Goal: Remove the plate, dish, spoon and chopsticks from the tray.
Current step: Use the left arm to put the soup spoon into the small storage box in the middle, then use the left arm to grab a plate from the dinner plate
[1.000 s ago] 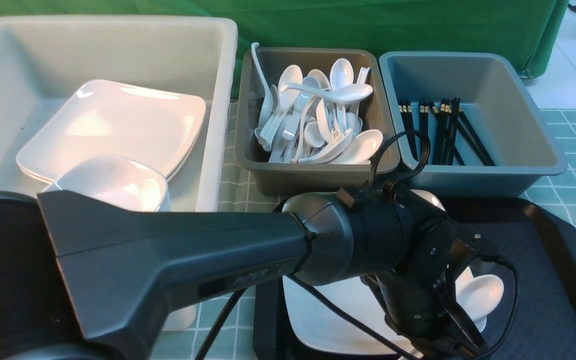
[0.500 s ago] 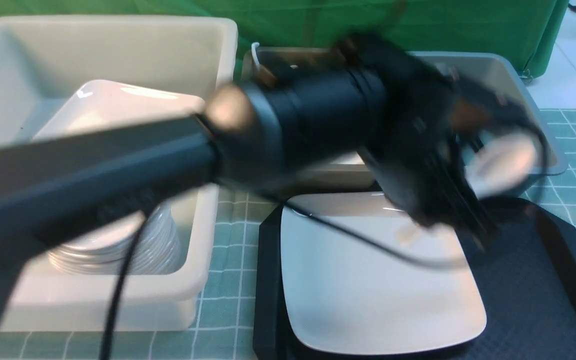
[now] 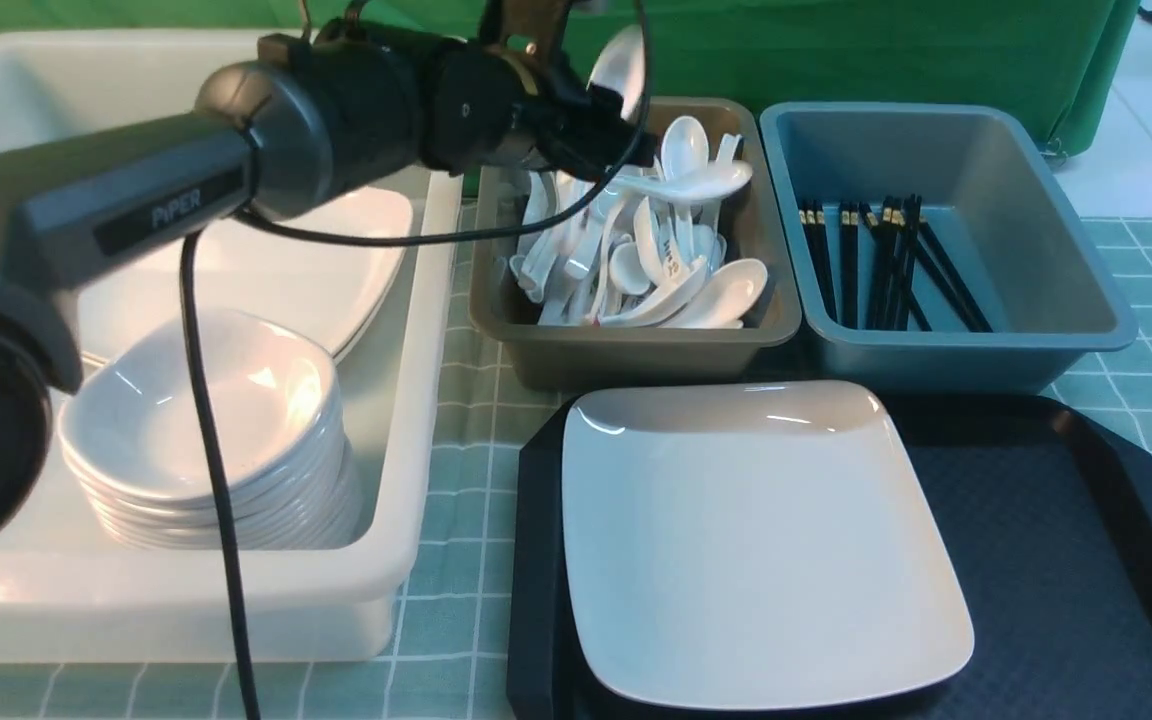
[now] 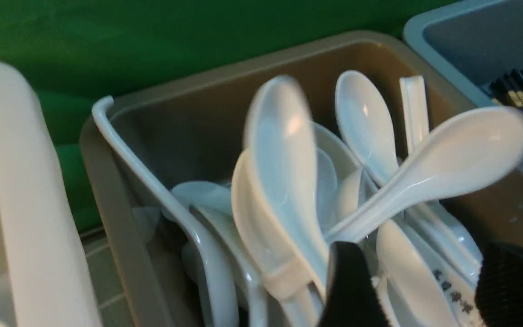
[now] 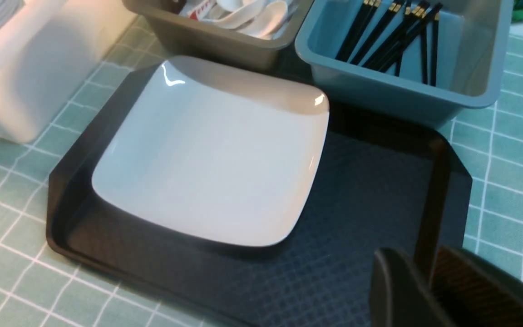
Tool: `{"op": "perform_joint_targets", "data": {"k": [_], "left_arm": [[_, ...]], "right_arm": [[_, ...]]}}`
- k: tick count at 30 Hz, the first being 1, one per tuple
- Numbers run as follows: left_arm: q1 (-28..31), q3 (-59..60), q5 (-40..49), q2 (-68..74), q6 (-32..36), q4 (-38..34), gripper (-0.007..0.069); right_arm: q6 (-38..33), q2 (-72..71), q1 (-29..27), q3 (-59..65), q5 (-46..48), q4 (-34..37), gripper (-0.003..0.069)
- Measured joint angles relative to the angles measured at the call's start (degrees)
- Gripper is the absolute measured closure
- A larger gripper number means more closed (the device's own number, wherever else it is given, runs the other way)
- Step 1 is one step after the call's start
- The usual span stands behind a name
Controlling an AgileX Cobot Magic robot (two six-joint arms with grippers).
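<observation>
Front view high over tray (image 3: 1086, 560); wrist views closer, sharing spoon tub (image 4: 161, 118).

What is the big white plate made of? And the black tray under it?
The plate looks like glazed ceramic or melamine: smooth, glossy white, with bright glints at its corners. Which one, the look cannot say. The tray looks like matte black plastic, with a fine diamond texture.

The left arm (image 3: 136, 200) reaches forward and toward the right across the front view, wrist raised high, a black cable hanging from it. The left claw (image 4: 420, 290) has its jaws spread apart, with nothing gripped between its ribbed pads (image 4: 511, 286). The right claw (image 5: 429, 290) shows only in its own wrist view, fingers close together, a narrow gap between them.
</observation>
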Motion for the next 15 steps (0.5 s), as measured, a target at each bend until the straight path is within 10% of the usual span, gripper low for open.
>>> {"op": "perform_joint_targets", "data": {"k": [7,10,15], "left_arm": [[-1.9,0.1,11.5,-5.2,-0.2,-0.8,0.0089],[-4.7,1.7,18.4,-10.9,4.9,-0.8,0.0201],[-14.5,13.4,28.1,-20.5,31.6,-4.4,0.0511]], "right_arm": [[-0.1,0.0,0.0,0.0,0.0,0.3,0.0483],[-0.6,0.0,0.0,0.0,0.0,0.3,0.0480],[-2.2,0.0,0.0,0.0,0.0,0.3,0.0469]]}}
